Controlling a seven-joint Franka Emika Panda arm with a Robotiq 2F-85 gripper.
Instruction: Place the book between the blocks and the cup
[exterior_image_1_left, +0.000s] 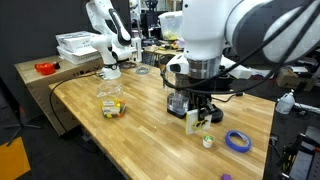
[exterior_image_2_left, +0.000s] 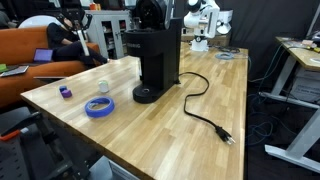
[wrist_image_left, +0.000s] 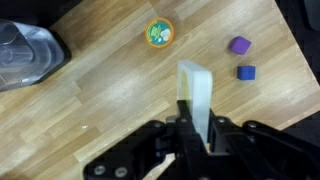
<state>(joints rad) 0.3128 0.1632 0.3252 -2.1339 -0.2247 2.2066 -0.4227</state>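
Observation:
My gripper (exterior_image_1_left: 193, 112) is shut on the book (exterior_image_1_left: 192, 122), a flat white booklet held on edge well above the wooden table. In the wrist view the book (wrist_image_left: 197, 92) stands up between the jaws (wrist_image_left: 197, 118). The small cup (exterior_image_1_left: 208, 141) sits on the table well below the book; from the wrist it shows as a round orange-rimmed cup (wrist_image_left: 159, 32) with green inside. The blocks (exterior_image_1_left: 111, 108), a purple cube and a blue cube, lie near the table edge. In an exterior view the cup (exterior_image_2_left: 103, 87) shows and the gripper is in plain view in front of the coffee machine.
A black coffee machine (exterior_image_2_left: 150, 55) stands mid-table with its cord (exterior_image_2_left: 205, 110) trailing across the wood. A blue tape ring (exterior_image_1_left: 237, 140) lies near the cup. A purple cube (wrist_image_left: 240, 45) and a blue cube (wrist_image_left: 246, 72) lie near the table edge. A second arm (exterior_image_1_left: 108, 40) stands at the back.

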